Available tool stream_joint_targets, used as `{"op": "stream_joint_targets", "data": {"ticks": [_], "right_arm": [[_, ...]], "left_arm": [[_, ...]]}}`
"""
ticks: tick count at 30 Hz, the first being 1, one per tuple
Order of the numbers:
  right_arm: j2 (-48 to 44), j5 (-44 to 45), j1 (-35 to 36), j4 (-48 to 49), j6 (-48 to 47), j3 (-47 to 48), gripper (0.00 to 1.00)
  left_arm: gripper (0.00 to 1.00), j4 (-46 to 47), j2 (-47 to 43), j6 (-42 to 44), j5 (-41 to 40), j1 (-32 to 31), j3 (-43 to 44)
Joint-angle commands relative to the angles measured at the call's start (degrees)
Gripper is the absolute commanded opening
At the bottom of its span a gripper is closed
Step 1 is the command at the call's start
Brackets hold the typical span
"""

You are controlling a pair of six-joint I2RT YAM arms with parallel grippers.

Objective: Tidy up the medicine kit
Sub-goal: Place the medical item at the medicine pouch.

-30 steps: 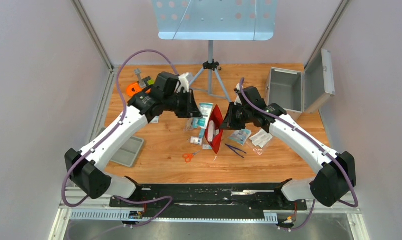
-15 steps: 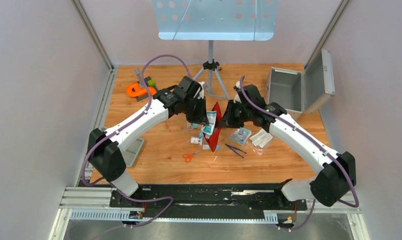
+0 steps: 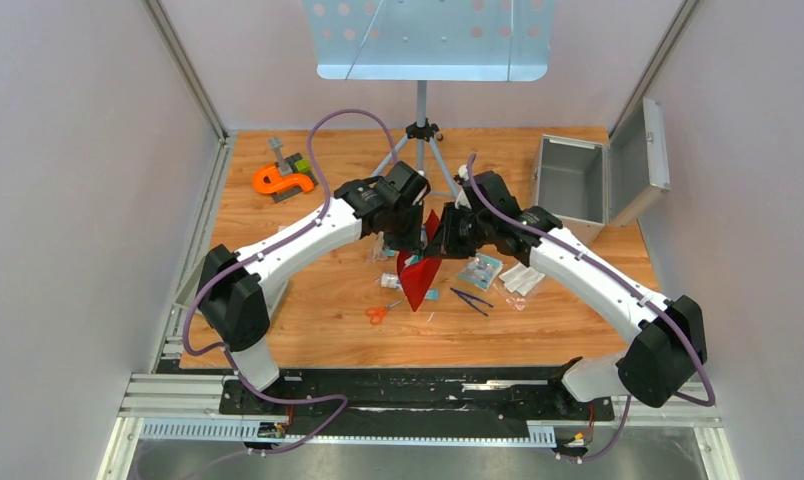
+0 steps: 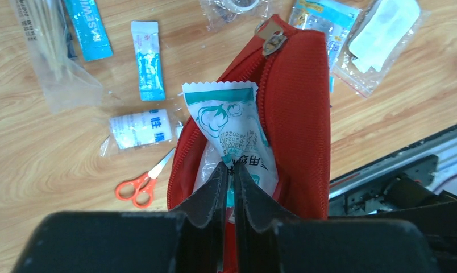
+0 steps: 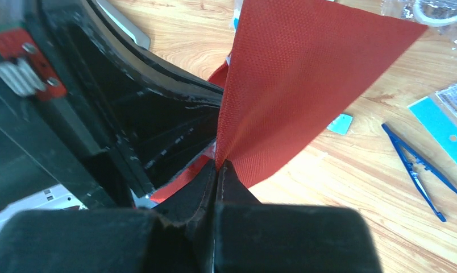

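The medicine kit, a silver-grey metal case, stands at the back right with its lid swung open. A red zip pouch is held up at the table's middle. My right gripper is shut on the pouch's fabric edge and keeps it upright. My left gripper is shut on a white and teal packet. That packet sits in the pouch's open mouth, between the zipper sides. In the top view the two grippers meet over the pouch, left gripper and right gripper.
Orange scissors and blue tweezers lie near the pouch. Loose packets and sachets are scattered around it. An orange tool lies at the back left, and a tripod stand stands at the back middle.
My left arm has come down, lowering the packet into the pouch's mouth. The pouch has tipped slightly toward the front-left. The right gripper's hold is unchanged.
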Motion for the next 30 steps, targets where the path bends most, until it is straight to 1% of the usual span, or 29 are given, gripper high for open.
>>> {"op": "stream_joint_targets", "data": {"ticks": [1, 3, 8, 10, 13, 21, 24, 26, 30], "right_arm": [[-0.4, -2.4, 0.6, 5.8, 1.9, 1.9, 0.0], [-0.8, -2.2, 0.6, 5.7, 2.0, 1.3, 0.0], [-3.3, 0.4, 0.6, 5.8, 2.3, -2.6, 0.0], [-3.8, 0.9, 0.5, 5.8, 2.5, -4.2, 0.0], [-3.8, 0.7, 0.5, 6.9, 2.4, -6.7, 0.0], [-3.1, -1.0, 0.5, 14.2, 3.0, -12.1, 0.0], [-2.9, -2.0, 0.5, 16.2, 3.0, -12.9, 0.0], [-2.7, -2.4, 0.5, 16.6, 3.1, -12.9, 0.0], [-2.6, -2.9, 0.5, 16.7, 3.2, -12.8, 0.0]], "left_arm": [[0.14, -2.1, 0.7, -0.2, -6.7, -1.5, 1.8], [0.14, -2.8, 0.8, -0.2, -7.9, -1.7, 1.5], [0.14, -5.1, -0.5, 0.9, -15.8, -2.0, 0.2], [0.14, -6.2, -0.7, 1.7, -17.8, -1.9, -0.4], [0.14, -6.7, -0.7, 2.3, -18.2, -2.0, -1.0], [0.15, -5.7, 0.0, 2.5, -15.4, -2.1, -3.6], [0.15, -4.5, -1.8, 2.6, -14.0, -2.1, -4.9], [0.16, -2.1, -3.9, 3.3, -11.6, -2.1, -6.3], [0.16, 1.7, -7.1, 3.9, -4.1, -2.1, -7.4]]}}
